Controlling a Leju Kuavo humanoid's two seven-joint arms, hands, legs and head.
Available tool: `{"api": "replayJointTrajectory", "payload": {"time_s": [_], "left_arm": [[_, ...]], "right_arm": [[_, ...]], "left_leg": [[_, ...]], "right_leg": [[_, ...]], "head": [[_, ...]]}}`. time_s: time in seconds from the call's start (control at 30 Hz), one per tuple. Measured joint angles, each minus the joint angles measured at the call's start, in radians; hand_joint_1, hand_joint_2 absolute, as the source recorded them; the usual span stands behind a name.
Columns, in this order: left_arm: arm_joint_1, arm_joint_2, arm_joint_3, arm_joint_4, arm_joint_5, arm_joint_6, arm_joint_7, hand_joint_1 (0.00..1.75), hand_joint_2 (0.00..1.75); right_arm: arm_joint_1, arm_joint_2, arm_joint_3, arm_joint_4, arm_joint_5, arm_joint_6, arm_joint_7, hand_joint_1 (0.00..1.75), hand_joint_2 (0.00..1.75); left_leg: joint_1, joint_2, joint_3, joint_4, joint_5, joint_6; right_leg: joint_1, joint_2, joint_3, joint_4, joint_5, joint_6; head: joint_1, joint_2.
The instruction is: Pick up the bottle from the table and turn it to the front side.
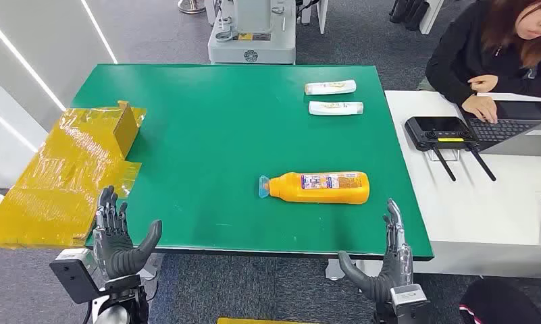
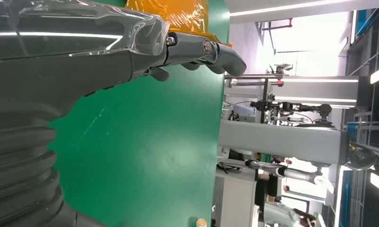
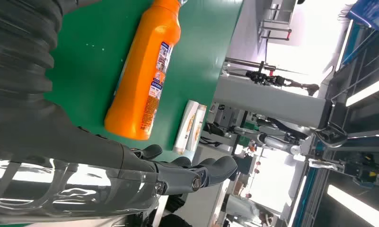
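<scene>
The orange bottle [image 1: 319, 187] lies on its side on the green table [image 1: 207, 142], toward the near right part of the top, its pale blue cap [image 1: 264, 187] pointing toward the robot's left and a printed label facing up; nothing touches it. From the head view the left hand [image 1: 117, 236] stands at the near left edge of the table, fingers upright and apart, thumb spread out to the side, holding nothing; the right hand [image 1: 387, 260] stands at the near right edge, just short of the bottle's base end, its fingers likewise raised and spread with the thumb out, also holding nothing. The head view also takes in two small white tubes [image 1: 333, 97] lying side by side at the far right of the table, crumpled yellow wrapping [image 1: 65, 172] hanging over the left edge, and a person [image 1: 500, 50] seated at a white desk [image 1: 470, 202] typing on a laptop [image 1: 517, 128], beside a black controller [image 1: 440, 132]. The right wrist view brings the bottle close, so its label [image 3: 156, 71] shows as a strip of small print along the body, though too fine to read, with the tubes beyond it; the left wrist view gives the thumb over bare green surface and a corner of the yellow wrapping.
</scene>
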Motion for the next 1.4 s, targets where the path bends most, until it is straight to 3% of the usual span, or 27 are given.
{"api": "replayJointTrajectory", "payload": {"time_s": [0.3, 0.53, 0.73, 1.07, 1.4], "left_arm": [[-0.033, -0.008, 0.000, 0.021, -0.002, -0.023, 0.001, 0.00, 1.75], [-0.111, -0.011, -0.020, 0.089, 0.023, -0.052, -0.003, 0.00, 1.75], [-0.166, -0.014, -0.045, 0.153, 0.043, -0.067, -0.009, 0.00, 1.75], [-0.275, -0.016, -0.103, 0.269, 0.077, -0.086, -0.027, 0.00, 1.75], [-0.379, -0.017, -0.164, 0.398, 0.126, -0.131, -0.053, 0.00, 1.75]], "right_arm": [[-0.003, -0.008, -0.004, -0.007, 0.092, 0.013, 0.044, 0.00, 1.75], [-0.028, -0.074, -0.008, -0.006, 0.333, 0.046, 0.139, 0.00, 1.75], [-0.092, -0.122, -0.024, 0.028, 0.400, 0.078, 0.188, 0.00, 1.75], [-0.470, -0.203, 0.031, 0.341, 0.396, 0.222, 0.262, 0.00, 1.75], [-0.815, -0.209, 0.199, 0.736, 0.352, 0.406, 0.339, 0.00, 1.75]], "left_leg": [[0.000, 0.000, 0.000, 0.000, 0.000, 0.000], [0.000, 0.000, 0.000, 0.001, 0.000, 0.000], [0.000, 0.000, 0.000, 0.002, 0.000, 0.000], [0.000, 0.001, -0.001, 0.004, 0.004, 0.004], [0.000, 0.000, -0.002, 0.005, 0.005, 0.004]], "right_leg": [[0.000, 0.000, 0.000, 0.000, 0.000, 0.000], [0.000, 0.000, 0.000, 0.000, 0.001, 0.000], [0.000, 0.001, 0.000, 0.000, 0.002, 0.000], [0.000, 0.002, 0.000, 0.000, 0.007, 0.003], [0.000, 0.001, -0.001, 0.000, 0.008, 0.003]], "head": [[0.000, 0.000], [0.000, 0.000], [0.000, 0.000], [0.000, 0.000], [0.000, 0.000]]}}
